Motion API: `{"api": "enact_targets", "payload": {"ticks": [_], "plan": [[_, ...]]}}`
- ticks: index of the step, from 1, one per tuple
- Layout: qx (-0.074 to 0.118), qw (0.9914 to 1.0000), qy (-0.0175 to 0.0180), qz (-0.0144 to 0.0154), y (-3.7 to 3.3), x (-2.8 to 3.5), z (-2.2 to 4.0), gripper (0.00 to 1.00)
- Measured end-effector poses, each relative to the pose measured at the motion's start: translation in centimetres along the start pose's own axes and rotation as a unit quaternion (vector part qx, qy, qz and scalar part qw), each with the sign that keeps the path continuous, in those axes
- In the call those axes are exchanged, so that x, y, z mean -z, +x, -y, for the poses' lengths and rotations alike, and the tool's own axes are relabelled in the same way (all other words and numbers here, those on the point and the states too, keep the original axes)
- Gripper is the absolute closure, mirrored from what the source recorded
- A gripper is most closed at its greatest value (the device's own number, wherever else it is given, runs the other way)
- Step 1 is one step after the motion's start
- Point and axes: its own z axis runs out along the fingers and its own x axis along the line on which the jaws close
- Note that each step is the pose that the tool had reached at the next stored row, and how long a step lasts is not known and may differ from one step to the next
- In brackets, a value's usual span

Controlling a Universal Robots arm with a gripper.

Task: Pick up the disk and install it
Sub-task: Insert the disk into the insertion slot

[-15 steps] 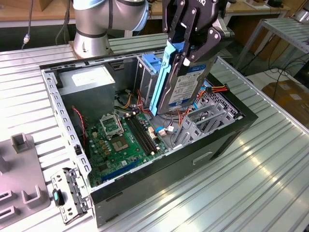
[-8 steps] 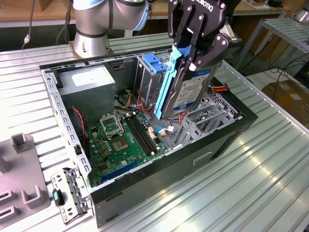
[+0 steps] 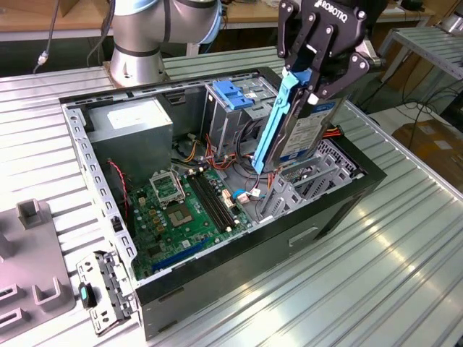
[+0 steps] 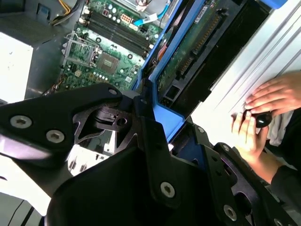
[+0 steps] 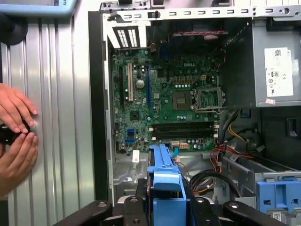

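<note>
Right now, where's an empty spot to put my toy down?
The widest bare patch is the ribbed table beside the computer case, along its black wall, toward the exterior view's right. The exterior view's left holds a grey fixture and a bracket. Inside the case is crowded, and there the gripper holds the disk on end in its jaws.

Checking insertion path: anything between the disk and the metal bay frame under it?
The gripper holds the disk near-upright over the open case. Loose cables bunch at its lower end, beside the metal bay frame; they might snag. Nothing else visible stands in the way.
</note>
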Motion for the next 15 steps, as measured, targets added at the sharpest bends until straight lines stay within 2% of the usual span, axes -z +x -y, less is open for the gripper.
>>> {"api": "enact_targets", "payload": {"ticks": [9,15], "plan": [[0.0,1.0,0.0,-0.0005,0.45,-0.52,2.31,0.63],[0.0,1.0,0.0001,-0.0014,0.61,-0.88,4.73,0.63]]}}
